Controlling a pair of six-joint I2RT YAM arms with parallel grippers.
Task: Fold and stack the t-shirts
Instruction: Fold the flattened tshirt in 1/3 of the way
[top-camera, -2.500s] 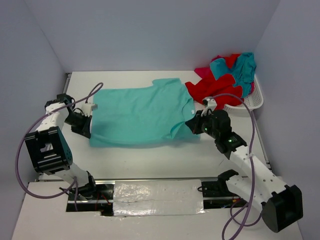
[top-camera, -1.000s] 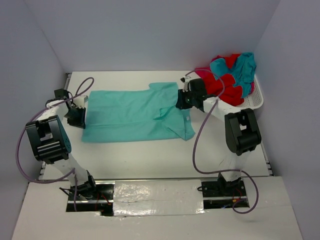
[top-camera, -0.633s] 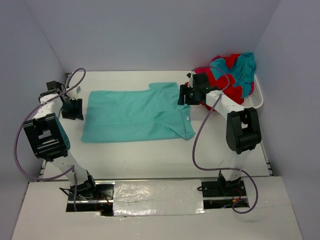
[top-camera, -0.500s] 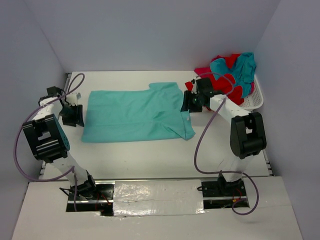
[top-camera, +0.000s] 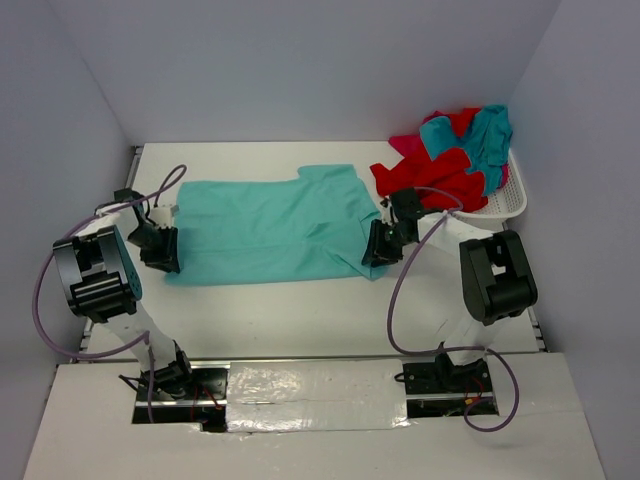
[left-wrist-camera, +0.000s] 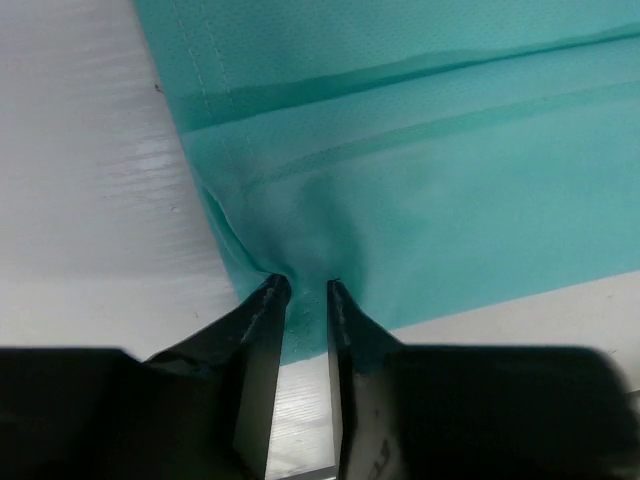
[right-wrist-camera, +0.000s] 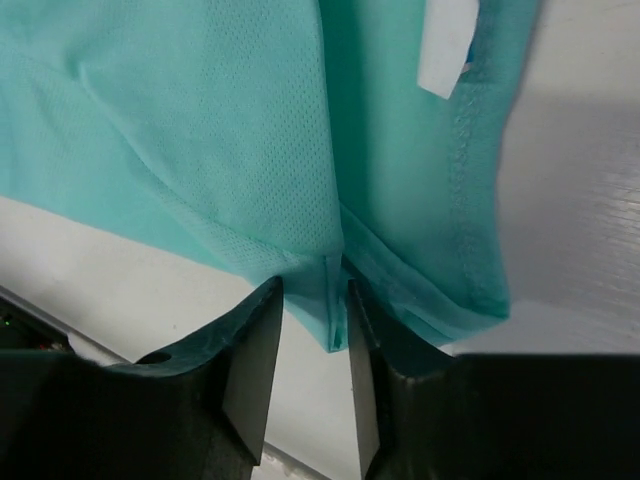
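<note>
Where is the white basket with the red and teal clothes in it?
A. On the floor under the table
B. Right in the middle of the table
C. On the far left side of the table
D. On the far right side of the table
D: the white basket sits at the table's far right corner, heaped with red and teal clothes, beyond the spread teal t-shirt.

teal t-shirt (top-camera: 270, 225) spread flat between 2 grippers on table (top-camera: 300, 310).

A robot lab test cell: plain grey walls (top-camera: 300, 60) enclosing a white table (top-camera: 300, 310).
</note>
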